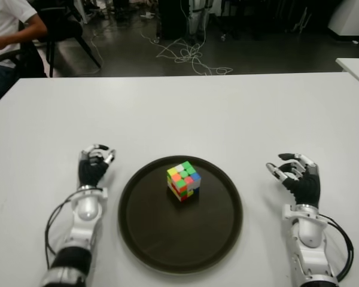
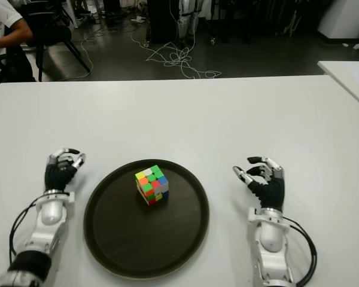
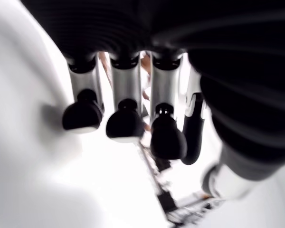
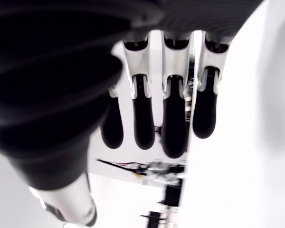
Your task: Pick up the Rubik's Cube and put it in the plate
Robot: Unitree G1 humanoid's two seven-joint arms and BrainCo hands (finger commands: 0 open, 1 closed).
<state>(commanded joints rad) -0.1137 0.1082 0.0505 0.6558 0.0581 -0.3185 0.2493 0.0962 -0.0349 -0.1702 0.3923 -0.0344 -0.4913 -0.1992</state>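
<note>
While Rubik's Cube [image 1: 183, 181] sits in plate [image 1: 149, 233], right robot hand [image 1: 296, 177] open beside.

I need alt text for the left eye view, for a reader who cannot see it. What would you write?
A multicoloured Rubik's Cube sits inside a round dark brown plate on a white table. The robot's left hand, fingers curled, shows left of the plate, and its right hand, fingers spread, shows right of it; both hold nothing.
</note>
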